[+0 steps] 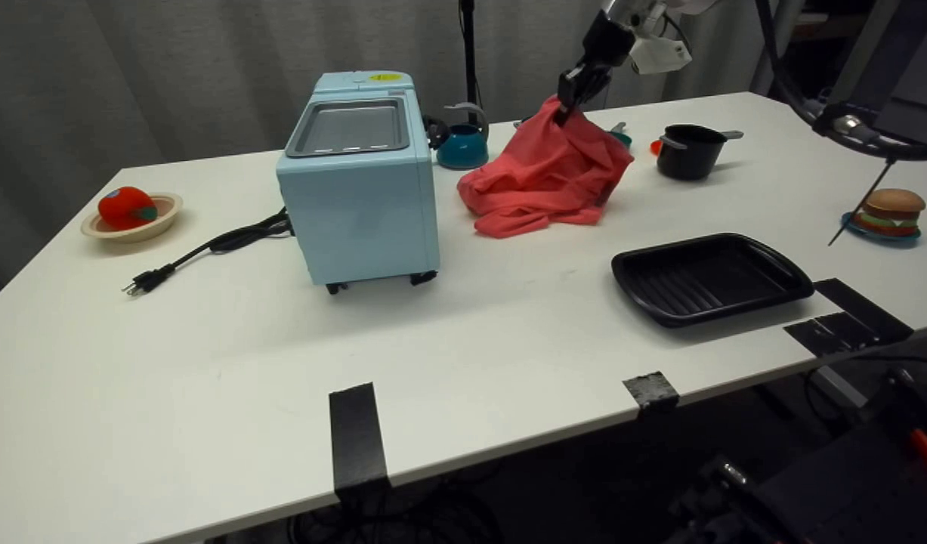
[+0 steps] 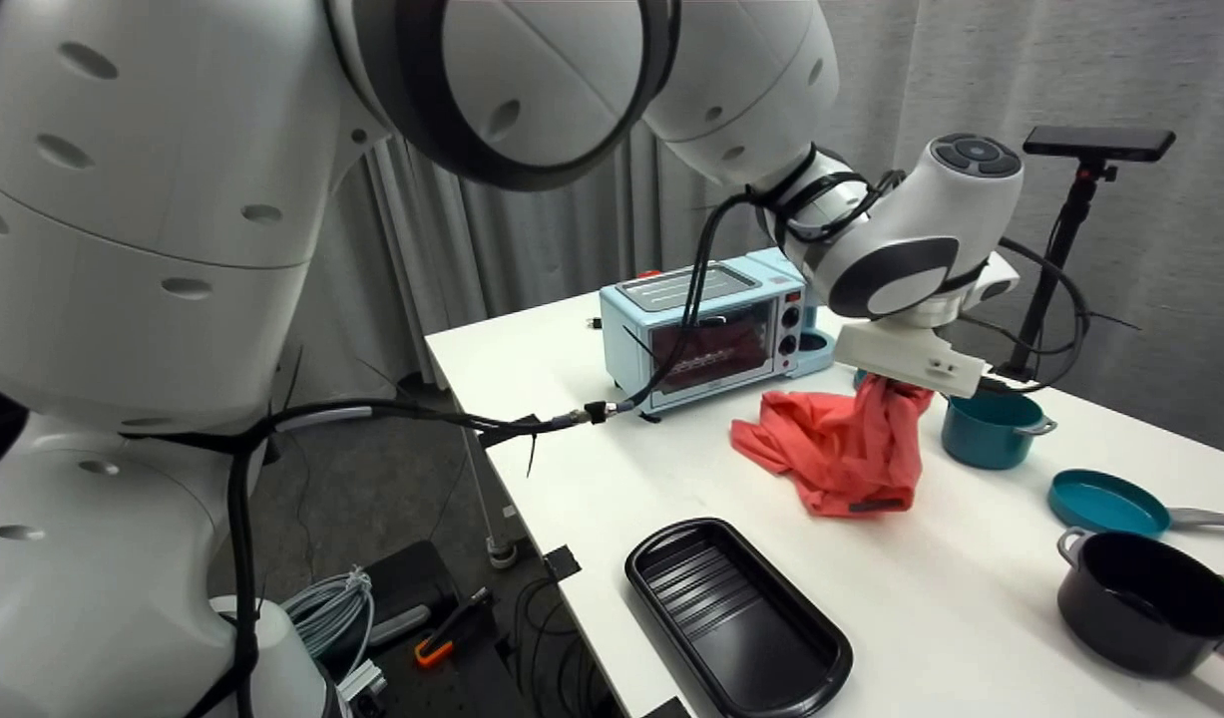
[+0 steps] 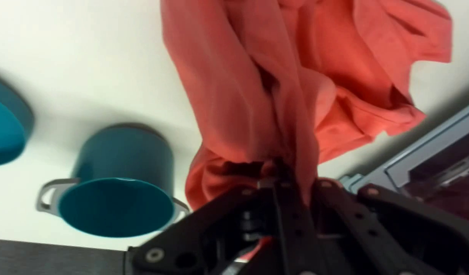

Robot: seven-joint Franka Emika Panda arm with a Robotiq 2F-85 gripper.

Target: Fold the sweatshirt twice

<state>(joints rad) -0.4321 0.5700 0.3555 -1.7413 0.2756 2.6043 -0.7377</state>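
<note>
In an exterior view, left to right: light-blue toaster oven point(image 1: 361, 219); red sweatshirt point(image 1: 542, 170), lower folds resting on the white table point(image 1: 229, 363), upper part raised, clamped in the gripper point(image 1: 566, 110); black baking pan point(image 1: 716, 279); toy hamburger point(image 1: 894, 202) on a blue plate point(image 1: 886, 236).

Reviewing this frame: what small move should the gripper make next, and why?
Probably lower the gripper a little while moving it toward the light-blue toaster oven: it pinches a raised bunch of the red sweatshirt, the rest trails crumpled across the white table toward the oven, and a teal pot stands on the opposite side. That might begin the fold.
</note>
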